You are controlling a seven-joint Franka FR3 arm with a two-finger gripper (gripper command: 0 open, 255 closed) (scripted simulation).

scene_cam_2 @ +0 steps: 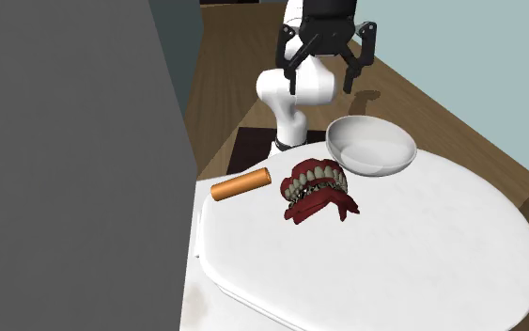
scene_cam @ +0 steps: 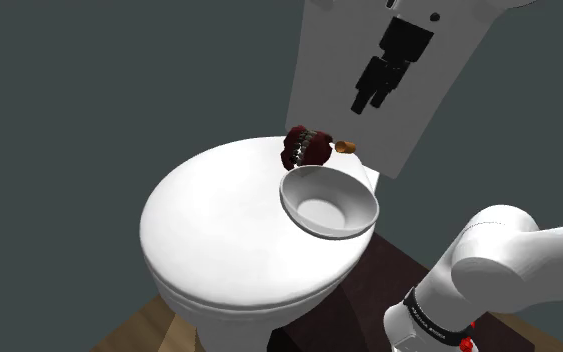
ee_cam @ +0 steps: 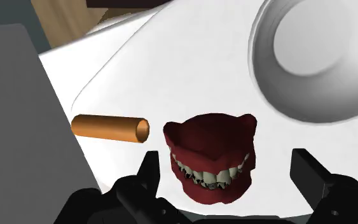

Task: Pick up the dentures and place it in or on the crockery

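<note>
Dark red dentures (scene_cam_2: 317, 191) with greyish teeth lie on a white toilet lid (scene_cam_2: 431, 254). Beside them, touching or nearly so, stands a white bowl (scene_cam_2: 370, 148), empty. In the shoulder view the dentures (scene_cam: 306, 147) sit just behind the bowl (scene_cam: 329, 200), near the tank. My black gripper (scene_cam_2: 320, 80) hangs open in the air above the dentures and holds nothing. The wrist view looks down on the dentures (ee_cam: 212, 156) between the spread fingers (ee_cam: 149, 172), with the bowl (ee_cam: 317, 57) beyond them. The gripper (scene_cam: 368, 104) shows in front of the tank.
An orange cylinder (scene_cam_2: 240, 184) lies on the lid next to the dentures, on the side away from the bowl. The white tank (scene_cam: 369, 60) rises behind the lid. A grey wall (scene_cam_2: 74, 160) stands close by. Wooden floor (scene_cam_2: 243, 66) surrounds the toilet.
</note>
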